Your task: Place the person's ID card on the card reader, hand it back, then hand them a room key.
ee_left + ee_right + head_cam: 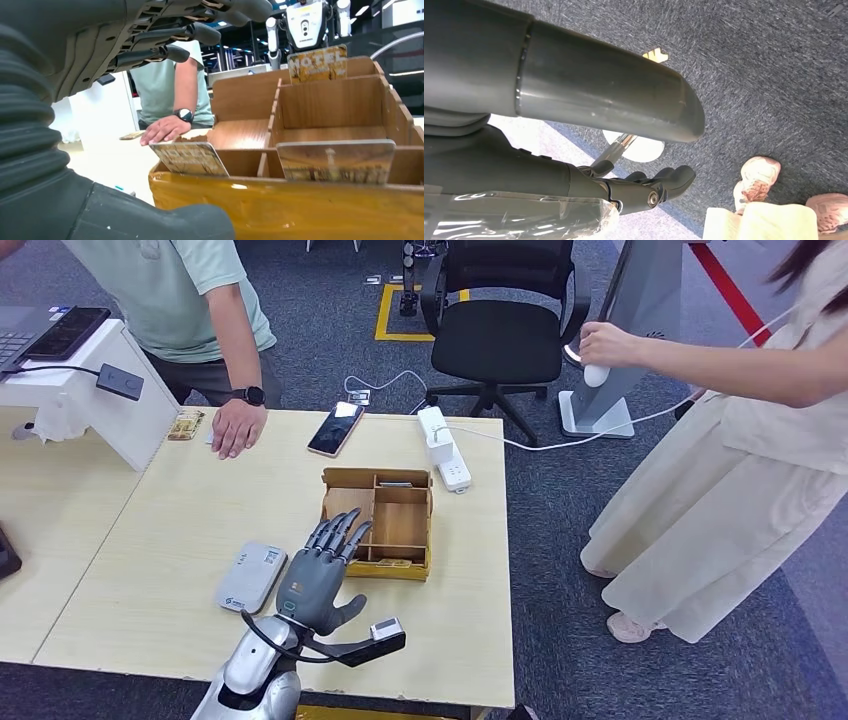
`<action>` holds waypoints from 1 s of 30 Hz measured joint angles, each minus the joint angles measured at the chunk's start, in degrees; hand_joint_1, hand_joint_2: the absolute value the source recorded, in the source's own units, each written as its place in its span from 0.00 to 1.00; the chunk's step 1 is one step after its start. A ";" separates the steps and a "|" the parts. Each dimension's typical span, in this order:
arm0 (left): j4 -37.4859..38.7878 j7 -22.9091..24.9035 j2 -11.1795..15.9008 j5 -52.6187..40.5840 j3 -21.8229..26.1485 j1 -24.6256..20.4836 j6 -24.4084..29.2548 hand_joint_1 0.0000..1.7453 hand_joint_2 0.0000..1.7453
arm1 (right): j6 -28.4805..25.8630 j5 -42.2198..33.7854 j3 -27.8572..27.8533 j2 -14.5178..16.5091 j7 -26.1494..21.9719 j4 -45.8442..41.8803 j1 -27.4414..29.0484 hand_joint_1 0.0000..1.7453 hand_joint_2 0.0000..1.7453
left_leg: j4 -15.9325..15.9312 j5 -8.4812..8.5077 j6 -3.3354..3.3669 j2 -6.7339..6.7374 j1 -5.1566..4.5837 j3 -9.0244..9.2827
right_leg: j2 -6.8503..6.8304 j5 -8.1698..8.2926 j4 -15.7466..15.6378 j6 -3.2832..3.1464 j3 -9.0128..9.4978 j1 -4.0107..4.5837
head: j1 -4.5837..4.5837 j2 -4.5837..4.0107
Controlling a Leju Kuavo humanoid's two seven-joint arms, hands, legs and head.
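My left hand [320,575] reaches over the table with its fingers stretched out and apart above the near left corner of the wooden key box [428,502], holding nothing. The box [240,135] holds printed room key cards [189,158] upright in its near compartments and a card marked HOTEL [317,64] at the back. The grey-white card reader [250,577] lies just left of the hand with nothing on it. A yellowish card [186,423] lies by the person's hand [238,427] at the far table edge. My right hand [649,190] hangs over the carpet, holding nothing.
A phone [335,428] and a white power strip [443,448] lie at the table's far edge. A white stand [90,390] with a laptop sits at the far left. A black office chair [500,330] and a second person [760,440] stand beyond and right.
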 joint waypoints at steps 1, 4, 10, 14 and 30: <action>0.53 0.07 -0.08 -0.03 0.04 -0.14 -0.11 0.00 1.00 | 0.00 0.00 0.01 -0.02 0.00 0.04 0.00 0.00 0.00 | 0.00 0.00 0.00 0.00 0.00 0.00 | 0.00 0.00 0.00 0.00 0.00 0.00 | 0.01 0.00; 1.98 0.21 -0.16 -0.03 0.21 -0.38 -0.29 0.00 1.00 | 0.00 0.00 0.03 -0.05 0.00 0.13 0.01 0.00 0.00 | 0.00 0.00 0.00 0.00 -0.01 -0.01 | 0.01 0.00 0.00 0.00 0.00 0.00 | 0.00 0.01; 3.65 0.19 -0.15 -0.26 1.01 -0.64 0.35 0.00 1.00 | 0.00 0.00 0.03 -0.08 0.04 0.16 0.02 0.00 0.00 | 0.00 0.00 0.00 0.00 0.00 0.00 | 0.01 0.00 0.00 0.00 -0.01 0.00 | 0.00 0.00; 4.85 -0.09 -0.13 -0.49 2.36 -0.99 1.82 0.00 1.00 | 0.02 0.00 0.03 -0.09 0.09 0.14 0.04 0.00 0.00 | 0.00 0.00 0.00 0.00 0.01 0.00 | 0.00 0.00 0.00 0.00 -0.01 0.00 | -0.01 0.00; 4.13 -0.94 -0.09 -1.05 6.77 -1.54 3.52 0.00 1.00 | 0.09 0.00 0.01 -0.09 0.09 -0.06 0.19 0.00 0.00 | 0.00 0.00 0.00 0.00 0.00 -0.01 | 0.00 0.00 0.00 0.00 0.00 0.00 | 0.00 0.01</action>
